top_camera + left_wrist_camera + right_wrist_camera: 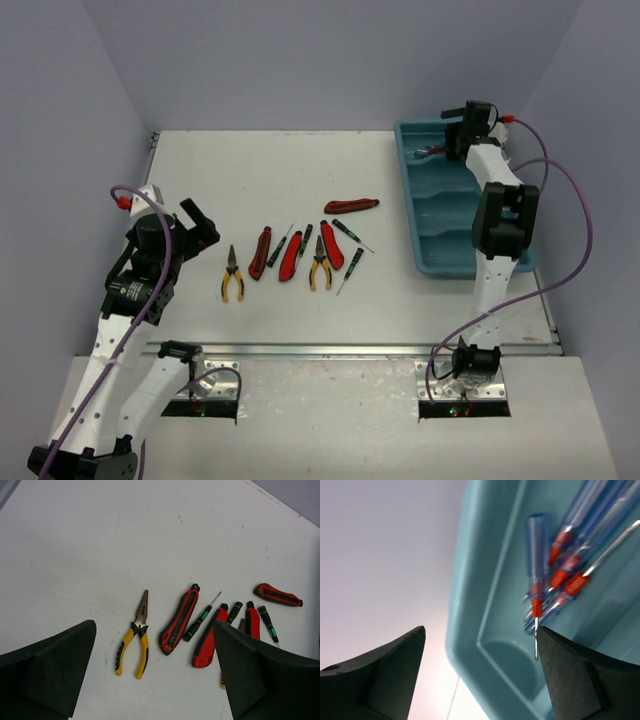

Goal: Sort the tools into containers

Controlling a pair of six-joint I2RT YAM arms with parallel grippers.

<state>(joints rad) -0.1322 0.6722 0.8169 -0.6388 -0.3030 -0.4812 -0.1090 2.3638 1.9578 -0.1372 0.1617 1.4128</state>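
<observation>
A robot lab: bare white table (300,170), plain grey walls (300,60).

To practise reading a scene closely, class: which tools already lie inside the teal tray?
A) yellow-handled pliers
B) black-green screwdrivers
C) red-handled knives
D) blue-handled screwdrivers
D: the right wrist view shows blue-handled screwdrivers lying in the teal tray, while the pliers, red-handled knives and black-green screwdrivers in view lie out on the table.
</observation>
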